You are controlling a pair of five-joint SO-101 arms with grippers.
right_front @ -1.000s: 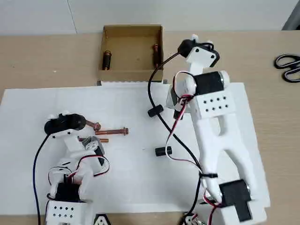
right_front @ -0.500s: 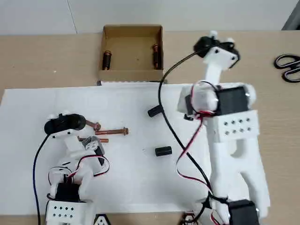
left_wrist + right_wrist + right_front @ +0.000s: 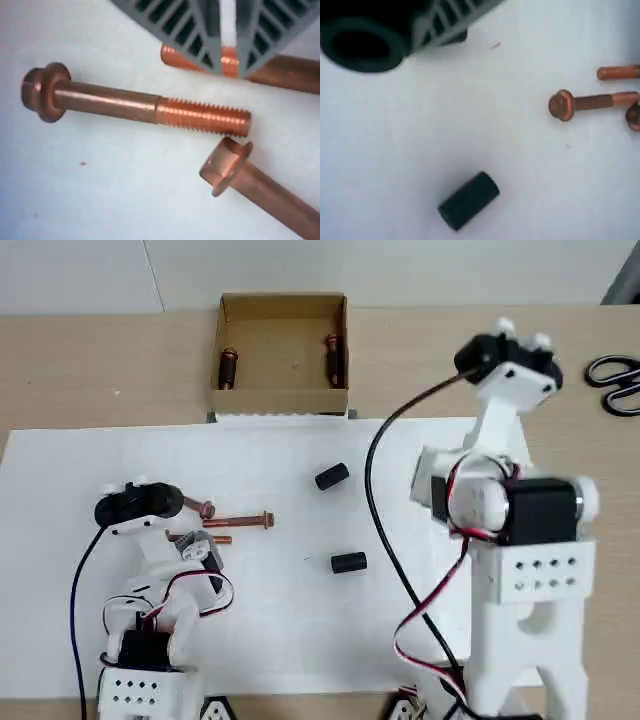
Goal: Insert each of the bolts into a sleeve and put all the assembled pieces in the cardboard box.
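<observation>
Left claw (image 3: 229,67) nearly closed, empty, hovers over one copper flanged bolt (image 3: 290,75) on the white paper sheet (image 3: 100,190). Right claw (image 3: 445,22): can't tell. I'd open wider, straddle shank mid-length, clear of neighbouring bolts (image 3: 135,102), then carry to black cylindrical sleeve (image 3: 348,562).

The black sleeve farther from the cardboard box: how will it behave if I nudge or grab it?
The sleeve is a short cylinder lying on its side on flat white paper, so a nudge across its axis will probably roll it. It looks rigid and small, likely light. Its round wall may slip unless pinched squarely.
</observation>
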